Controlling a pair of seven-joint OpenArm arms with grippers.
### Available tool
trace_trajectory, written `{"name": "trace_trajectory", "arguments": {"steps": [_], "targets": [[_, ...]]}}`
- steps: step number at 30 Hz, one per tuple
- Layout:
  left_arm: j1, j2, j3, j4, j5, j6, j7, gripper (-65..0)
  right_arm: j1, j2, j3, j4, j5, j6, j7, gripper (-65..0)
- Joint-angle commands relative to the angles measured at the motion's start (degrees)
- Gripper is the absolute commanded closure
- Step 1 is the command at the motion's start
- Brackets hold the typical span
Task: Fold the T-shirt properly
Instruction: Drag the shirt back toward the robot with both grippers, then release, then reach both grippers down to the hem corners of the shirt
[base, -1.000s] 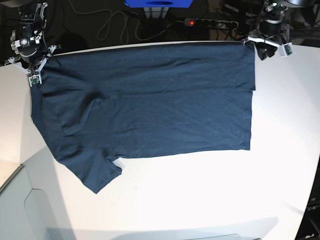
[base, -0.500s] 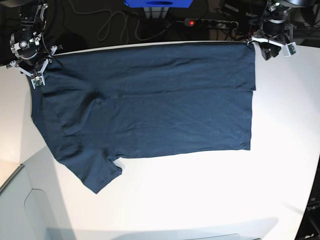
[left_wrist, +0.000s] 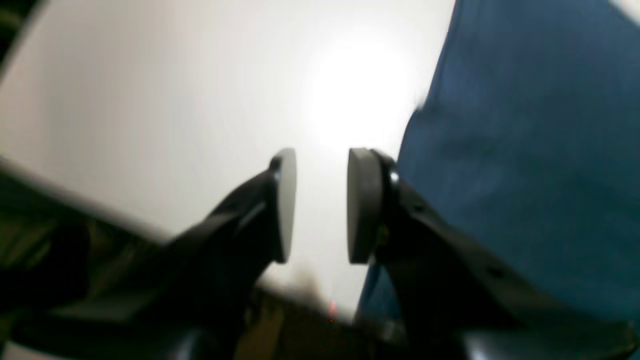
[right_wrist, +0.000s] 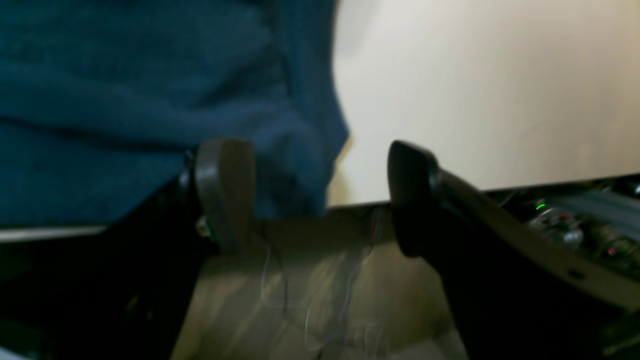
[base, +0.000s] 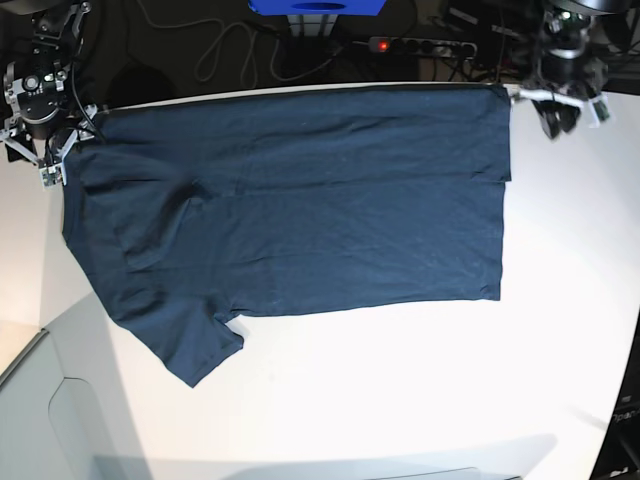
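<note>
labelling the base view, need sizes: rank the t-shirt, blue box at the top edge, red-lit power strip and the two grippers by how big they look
1. T-shirt, by far the largest.
2. Blue box, cut off by the frame edge, so only partly seen.
3. Right gripper, left gripper and power strip: too close to rank.

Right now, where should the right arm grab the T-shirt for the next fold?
Probably the sleeve sticking out at the near left. It lies flat on the table, away from the body, so come from above with open fingers and pinch its hem edge.
</note>
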Motion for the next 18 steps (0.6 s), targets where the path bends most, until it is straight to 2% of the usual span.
{"name": "trace_trajectory", "arguments": {"steps": [1,4,11,14,18], "targets": [[0.16,-0.67,-0.17,1.46,-0.37,-0.21,-0.94,-17.2,1.07,0.88,0.53,1.10,-0.29,0.67,0.81,-39.6],[-2.47,-0.84,-0.17,1.90,-0.11,-0.21,-0.94,-17.3,2.65,0.88,0.53,1.10,-0.29,0.67,0.81,-39.6],[-15.22,-1.02,1.23,-0.21,0.15,-0.21,-0.77,-17.3,11.70,-0.70,-0.79,0.66,-0.29,0.67,0.72,-39.6],[-22.34,-3.57,4.92,-5.05,0.15,-0.12,1.61,-17.3,15.84,-1.58,-1.67,0.66,-0.29,0.75,0.72,-39.6],[-31.75,-4.45,7.21,-14.19,0.15,0.23,3.80,-17.3,19.26,-1.32,-6.59,0.57,-0.20,0.75,0.72,-40.2]]}}
